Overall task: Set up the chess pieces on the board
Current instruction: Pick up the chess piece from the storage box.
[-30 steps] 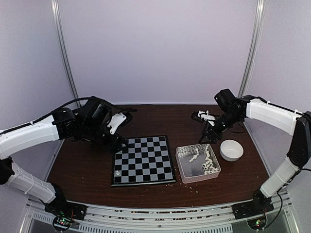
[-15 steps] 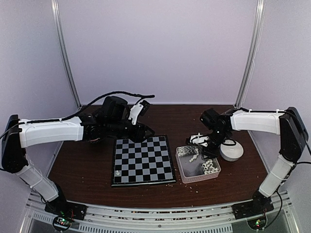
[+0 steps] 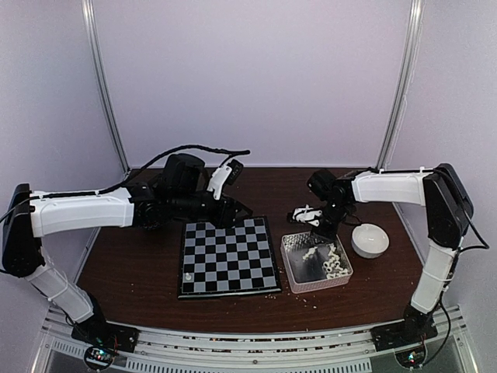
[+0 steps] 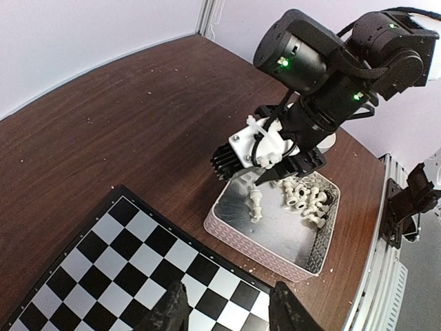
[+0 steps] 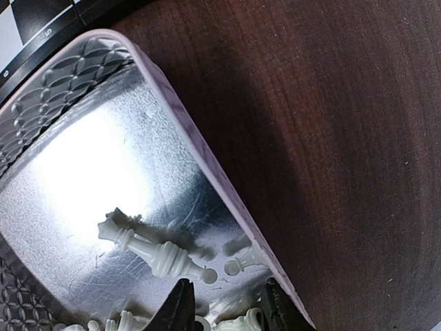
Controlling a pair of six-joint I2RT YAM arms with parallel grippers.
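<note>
The board lies left of centre with one white chess piece near its front left corner. Several more chess pieces lie in a clear tray to the board's right. My right gripper is open, low over the tray's far edge. In the right wrist view the right gripper has a lying queen-like piece and a small pawn just ahead of it, neither held. My left gripper is open and empty above the board's far right edge; its own view also shows it.
A white bowl stands right of the tray. Pale crumbs are scattered on the brown table near the tray's front. The tray wall runs close beside my right fingers. White walls and metal posts enclose the back.
The right gripper has moved left and down to the tray's far edge. The left arm swung right over the board's far edge and has since barely shifted.
</note>
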